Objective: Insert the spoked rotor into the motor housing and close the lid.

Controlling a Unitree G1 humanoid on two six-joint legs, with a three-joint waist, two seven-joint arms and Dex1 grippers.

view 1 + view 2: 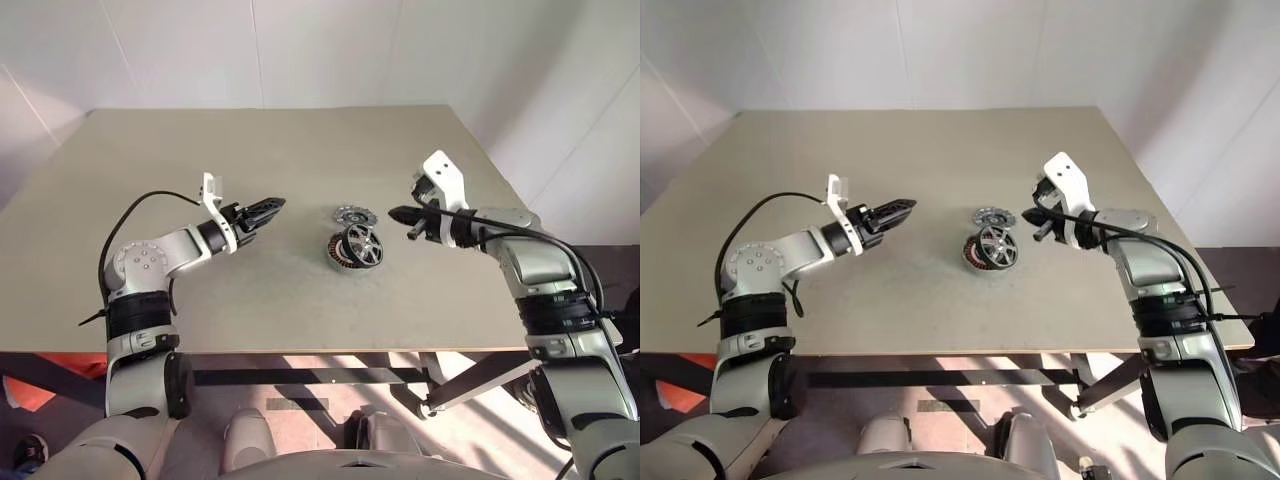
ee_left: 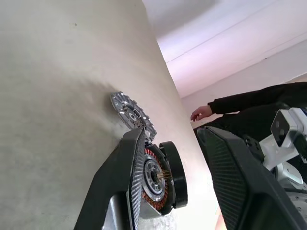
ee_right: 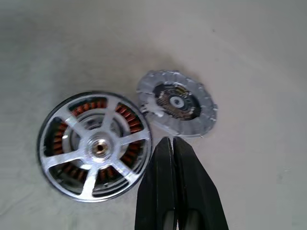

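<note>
My shut, empty right gripper [image 3: 173, 143] hovers with the spoked rotor [image 3: 95, 146] at nine o'clock, the lid [image 3: 177, 103] at twelve.

Worktop [image 1: 200, 310]: plain beige, rectangular. Motor housing [image 3: 57, 139] rests near centre, spoked rotor [image 3: 98, 146] tilted over windings. Lid [image 3: 176, 103] flat just beside housing.
</note>
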